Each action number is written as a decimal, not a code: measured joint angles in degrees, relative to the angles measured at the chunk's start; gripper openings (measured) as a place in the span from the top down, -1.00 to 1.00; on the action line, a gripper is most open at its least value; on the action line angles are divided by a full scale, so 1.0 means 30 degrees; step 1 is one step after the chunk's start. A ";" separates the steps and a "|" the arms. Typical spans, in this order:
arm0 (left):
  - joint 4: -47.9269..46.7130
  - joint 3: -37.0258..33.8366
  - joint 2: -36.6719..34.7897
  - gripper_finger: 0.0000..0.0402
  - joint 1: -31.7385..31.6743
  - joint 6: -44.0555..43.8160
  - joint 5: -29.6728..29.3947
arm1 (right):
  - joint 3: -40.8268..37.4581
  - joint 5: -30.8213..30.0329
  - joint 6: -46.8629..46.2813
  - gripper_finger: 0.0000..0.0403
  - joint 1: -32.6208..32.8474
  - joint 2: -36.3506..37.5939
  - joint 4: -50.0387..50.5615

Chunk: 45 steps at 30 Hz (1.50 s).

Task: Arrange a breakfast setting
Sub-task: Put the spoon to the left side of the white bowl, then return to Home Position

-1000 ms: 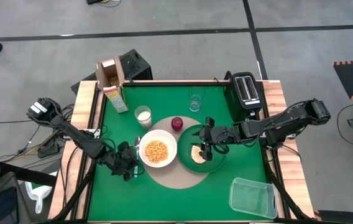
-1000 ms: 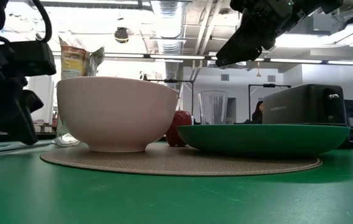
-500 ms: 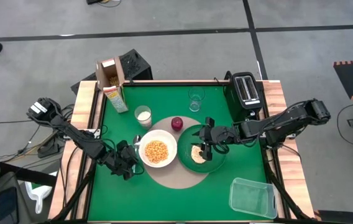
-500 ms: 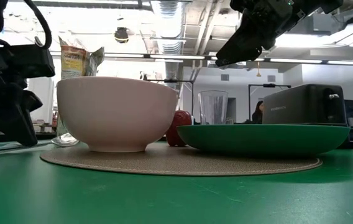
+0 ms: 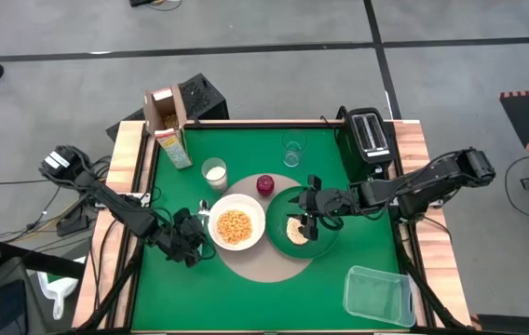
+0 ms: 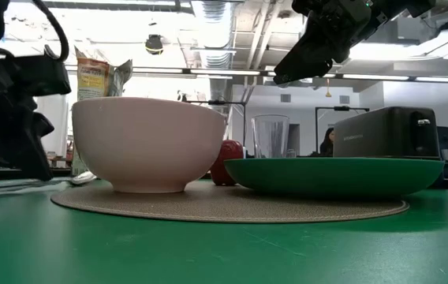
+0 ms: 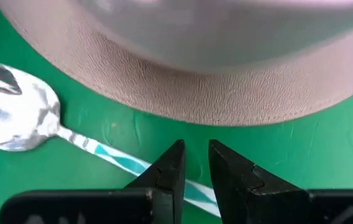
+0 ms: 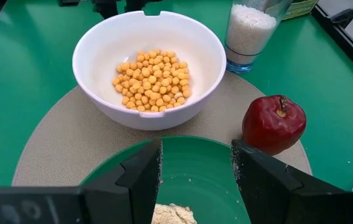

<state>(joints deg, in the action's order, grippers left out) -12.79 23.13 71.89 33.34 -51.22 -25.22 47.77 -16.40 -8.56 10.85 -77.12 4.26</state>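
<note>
A white bowl [image 5: 235, 225] of cereal and a green plate [image 5: 318, 246] stand on the round tan mat [image 5: 264, 265]. Round bread [image 5: 296, 230] lies on the plate. A red apple [image 5: 264, 184], a white cup [image 5: 214, 171] and a clear glass [image 5: 291, 151] stand behind them. The metal spoon [image 7: 21, 118] lies on the green table left of the mat. My left gripper [image 7: 194, 163] is low over the spoon's handle and nearly closed. My right gripper [image 8: 196, 168] is open and empty above the plate and the bread [image 8: 173, 214]. My left gripper has the spoon's striped handle [image 7: 127, 163] between its two fingers, a little behind their tips and away from the spoon's bowl. The fingers come from above and stand at a slant across the handle. The spoon lies flat on the table beside the mat's edge.
A black toaster [image 5: 369, 133] stands at the far right corner. A cereal box [image 5: 173, 147] and an open carton [image 5: 165, 107] are at the far left. A clear plastic container [image 5: 378, 295] sits near the right front corner. The green table in front of the mat is bare.
My left gripper has shifted a little toward the table's far edge, staying low beside the mat.
</note>
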 joint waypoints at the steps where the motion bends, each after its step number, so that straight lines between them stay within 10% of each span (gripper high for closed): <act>1: -0.0179 0.0095 -0.0203 0.72 0.0000 0.0041 -0.0151 | 0.0000 0.0000 0.0000 -0.10 0.0000 0.0000 0.0003; 15: -0.3354 0.2647 -0.4721 0.72 -0.0007 0.2991 -0.0755 | 0.0000 0.0007 -0.0010 -0.10 -0.0027 0.0000 -0.0044; 27: 0.0572 0.2901 -0.7255 0.77 -0.0787 0.8715 -0.1852 | 0.0000 0.0714 0.1930 -0.05 0.0007 0.0759 -0.1217; 40: 0.4428 0.2414 -0.7786 0.98 -0.6968 1.5699 0.3088 | -0.0783 0.1613 0.1847 0.85 -0.1097 0.7881 0.3611; 45: 0.6239 0.1108 -0.8866 0.98 -0.8560 1.6226 0.4762 | -0.3388 0.2533 0.1554 0.91 -0.1086 1.1153 0.2469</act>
<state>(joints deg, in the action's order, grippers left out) 5.93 26.45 45.30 7.66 -2.54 -10.93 37.61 -8.80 -3.89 7.60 -43.66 11.67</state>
